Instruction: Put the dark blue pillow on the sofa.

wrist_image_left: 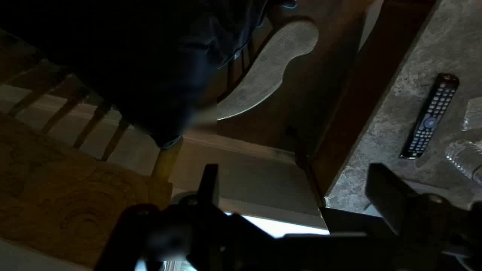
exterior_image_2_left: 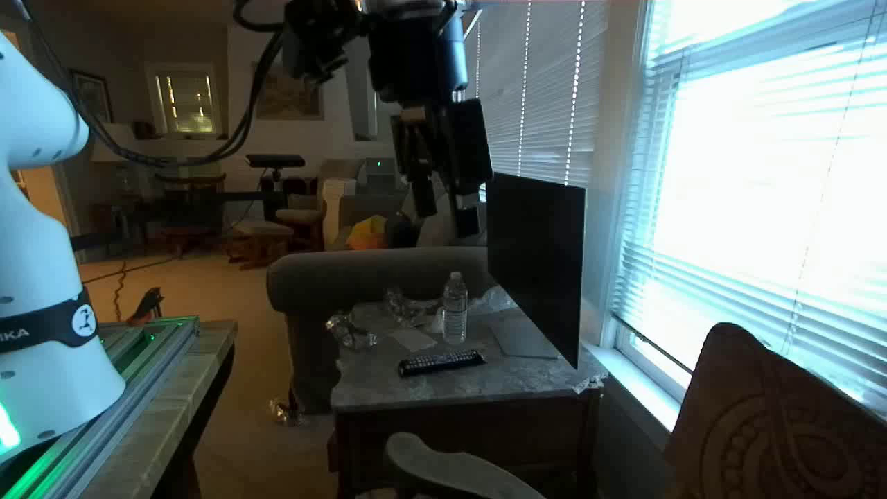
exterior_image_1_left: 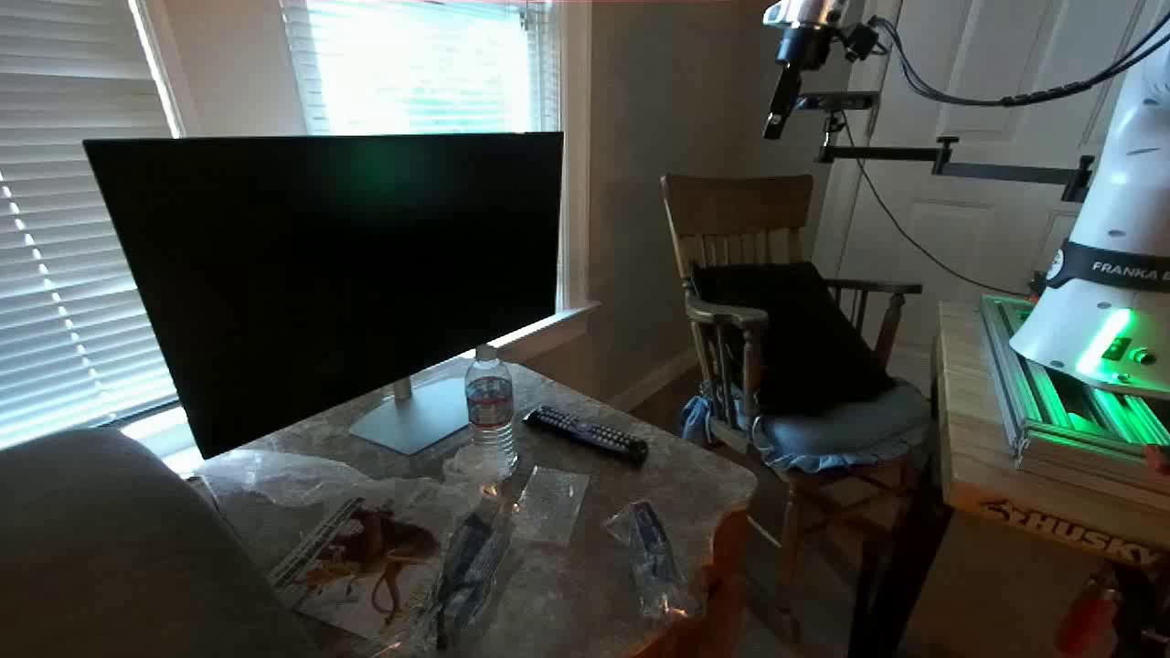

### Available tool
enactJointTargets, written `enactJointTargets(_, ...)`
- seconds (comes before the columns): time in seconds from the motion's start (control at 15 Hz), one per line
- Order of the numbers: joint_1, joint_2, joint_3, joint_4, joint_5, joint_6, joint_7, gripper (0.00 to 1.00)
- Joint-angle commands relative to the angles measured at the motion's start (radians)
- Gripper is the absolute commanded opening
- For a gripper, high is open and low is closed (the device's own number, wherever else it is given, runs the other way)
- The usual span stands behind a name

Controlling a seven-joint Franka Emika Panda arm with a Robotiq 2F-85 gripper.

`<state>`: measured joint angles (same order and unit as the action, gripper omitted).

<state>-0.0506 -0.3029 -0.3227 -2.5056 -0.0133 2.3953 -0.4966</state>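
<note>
Showing low in the wrist view, your gripper point(wrist_image_left: 293, 175) is holding fingers point(wrist_image_left: 386, 195) apart; upper left, pillow point(wrist_image_left: 131, 67) is resting on chair point(wrist_image_left: 86, 199).

"FRANKA" on black arm band point(exterior_image_1_left: 1120, 266), "HUSKY" on wooden workbench point(exterior_image_1_left: 967, 402)

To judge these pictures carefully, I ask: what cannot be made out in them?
Dark blue pillow: cut off by top edge in the wrist view.
Sofa: seat mostly hidden behind its near armrest in an exterior view.
Remote: button labels too small to read in the wrist view.
</note>
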Motion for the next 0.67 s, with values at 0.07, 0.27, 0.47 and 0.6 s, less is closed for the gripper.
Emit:
enactJointTargets(0.07,-0.022,0.001,0.022,0.001,0.009,-0.003,-0.005,1.0)
enactJointTargets(0.27,-0.022,0.001,0.022,0.001,0.009,-0.003,-0.005,1.0)
enactJointTargets(0.47,-0.006,0.083,0.047,0.05,0.063,-0.002,0.087,1.0)
enactJointTargets(0.6,-0.019,0.158,0.077,0.09,0.07,0.011,0.215,1.0)
